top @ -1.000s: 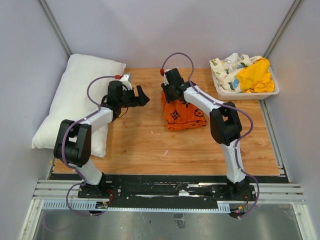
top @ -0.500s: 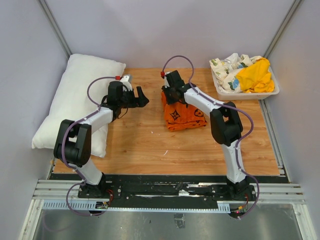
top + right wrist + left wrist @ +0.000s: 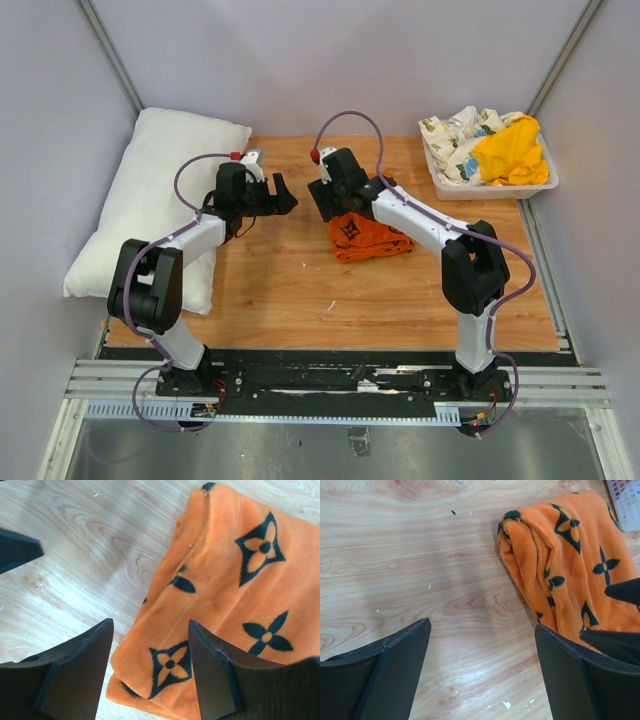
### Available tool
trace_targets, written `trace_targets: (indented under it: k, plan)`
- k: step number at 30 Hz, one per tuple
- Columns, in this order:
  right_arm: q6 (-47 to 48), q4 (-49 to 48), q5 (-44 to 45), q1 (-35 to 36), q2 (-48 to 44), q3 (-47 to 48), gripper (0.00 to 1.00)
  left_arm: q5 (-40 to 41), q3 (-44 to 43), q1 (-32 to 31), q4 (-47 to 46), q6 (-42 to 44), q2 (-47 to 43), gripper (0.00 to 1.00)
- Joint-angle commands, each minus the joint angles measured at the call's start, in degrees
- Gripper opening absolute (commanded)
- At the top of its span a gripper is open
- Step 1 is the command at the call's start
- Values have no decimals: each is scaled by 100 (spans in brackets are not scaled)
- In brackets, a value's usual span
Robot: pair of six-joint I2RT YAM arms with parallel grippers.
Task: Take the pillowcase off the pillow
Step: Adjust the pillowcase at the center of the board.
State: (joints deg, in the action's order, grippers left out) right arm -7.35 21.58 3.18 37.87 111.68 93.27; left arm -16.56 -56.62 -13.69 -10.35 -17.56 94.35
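The orange pillowcase with black flower motifs lies folded in a thick stack near the middle of the wooden table. The plain white pillow lies bare along the left edge, apart from it. My right gripper hovers over the stack's left end. In the right wrist view the gripper stands open, its fingers straddling the pillowcase edge without pinching it. My left gripper is wide open over bare wood, with the pillowcase to its right.
A white basket at the back right holds a yellow cloth and a floral-print cloth. Grey walls enclose the table on three sides. The two gripper heads face each other a short way apart.
My right gripper has opened, let go of the pillowcase and risen a little above the stack's left end. The left arm has not moved.
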Motion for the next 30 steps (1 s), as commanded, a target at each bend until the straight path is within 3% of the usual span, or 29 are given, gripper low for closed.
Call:
trace_targets:
  k: [1,11,30]
  plan:
    - [330,260,426,291,-1,-103,62,24,28,-8,-35,121,-171,90]
    - [348,781,526,409,159,34,50,17,13,-10,-20,138,-148,90]
    - [406,1112,511,690,554,23,51,-29,-9,-11,-10,121,-41,90]
